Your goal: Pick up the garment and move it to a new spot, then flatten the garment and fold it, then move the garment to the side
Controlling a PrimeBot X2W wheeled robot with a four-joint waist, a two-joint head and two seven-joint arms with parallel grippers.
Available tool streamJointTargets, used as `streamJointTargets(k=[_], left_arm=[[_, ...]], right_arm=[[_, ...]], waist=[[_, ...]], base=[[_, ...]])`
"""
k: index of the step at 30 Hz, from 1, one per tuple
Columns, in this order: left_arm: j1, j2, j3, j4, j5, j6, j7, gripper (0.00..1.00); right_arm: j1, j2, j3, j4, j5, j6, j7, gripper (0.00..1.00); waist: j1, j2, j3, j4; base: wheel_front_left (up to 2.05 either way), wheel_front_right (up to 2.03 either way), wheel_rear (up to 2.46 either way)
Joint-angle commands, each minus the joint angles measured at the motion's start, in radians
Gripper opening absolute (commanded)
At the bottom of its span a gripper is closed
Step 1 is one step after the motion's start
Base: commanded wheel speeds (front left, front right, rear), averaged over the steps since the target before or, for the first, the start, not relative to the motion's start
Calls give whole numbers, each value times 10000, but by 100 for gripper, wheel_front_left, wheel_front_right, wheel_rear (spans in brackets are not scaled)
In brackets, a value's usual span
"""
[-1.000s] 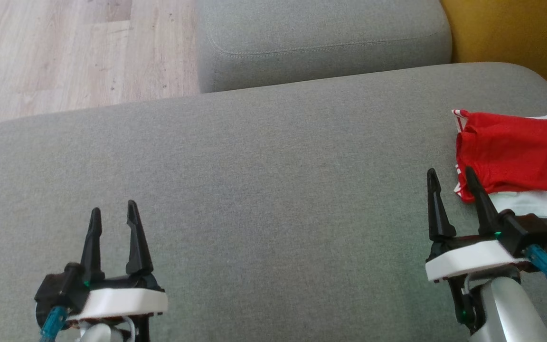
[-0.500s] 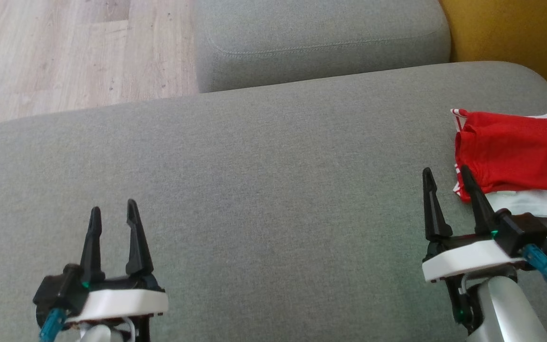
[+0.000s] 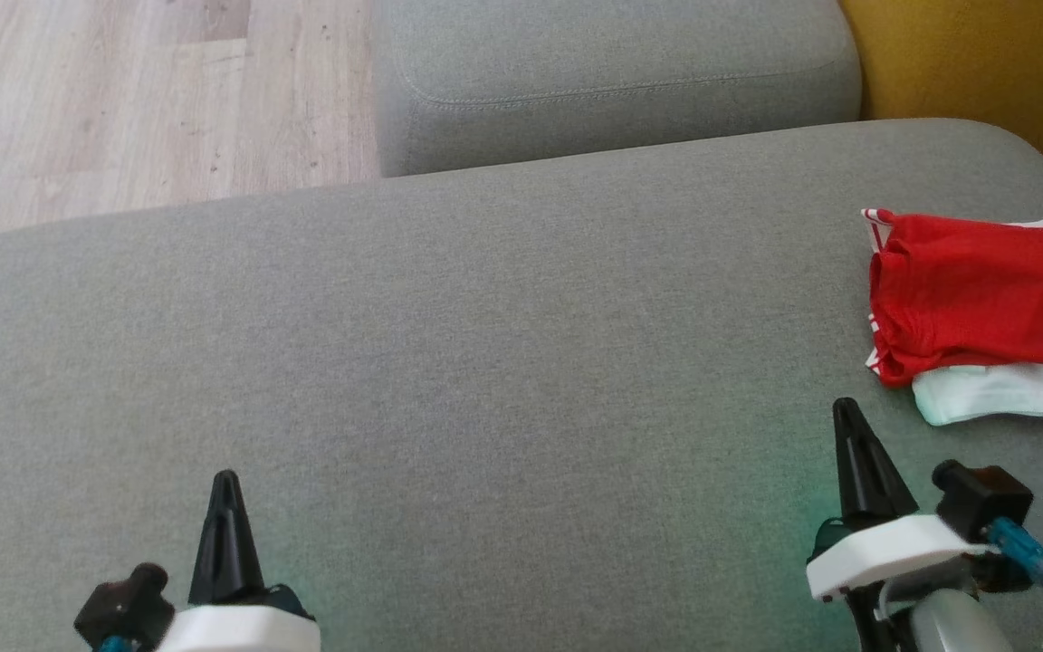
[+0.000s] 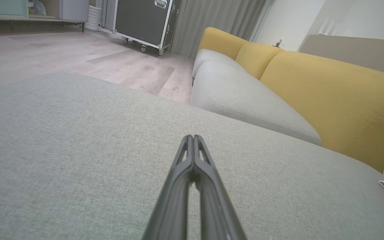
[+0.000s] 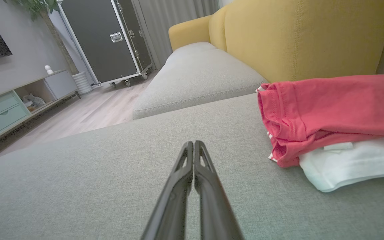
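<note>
The garment [image 3: 983, 303] is a folded red and white piece lying at the right end of the grey sofa cushion [image 3: 485, 362]; the right wrist view shows the garment [image 5: 328, 113] with a white layer under the red. My right gripper [image 3: 847, 412] is shut and empty, low and to the left of the garment, apart from it; its fingers [image 5: 193, 146] are pressed together. At the lower left my left gripper [image 3: 225, 480] is also shut with nothing in it, far from the garment, its tips [image 4: 193, 138] closed over bare cushion.
A second grey cushion [image 3: 612, 81] lies beyond the first, with a yellow backrest [image 3: 974, 63] at the right. Wooden floor [image 3: 123, 100] lies past the cushion's far left edge. A black wheeled case [image 5: 105, 40] and a low cabinet [image 5: 8, 106] stand across the room.
Both grippers have gone from open to shut and drawn back toward the bottom of the head view. The right one has moved away from the garment's edge. The garment has not moved.
</note>
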Motion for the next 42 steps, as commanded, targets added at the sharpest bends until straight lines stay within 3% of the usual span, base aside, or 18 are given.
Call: streamJointTargets(k=[1, 42], left_arm=[[-448, 18, 112, -313, -305, -63, 71, 0], [-851, 55, 710, -366, -4386, -391, 1274, 0]], right_arm=[[-487, -8, -88, -395, 381, 2, 98, 0], [-521, -19, -637, -805, 5138, 14, 1275, 0]], waist=[[0, 0, 3, 9], [0, 0, 50, 185]], base=[[0, 0, 0], [0, 0, 0]])
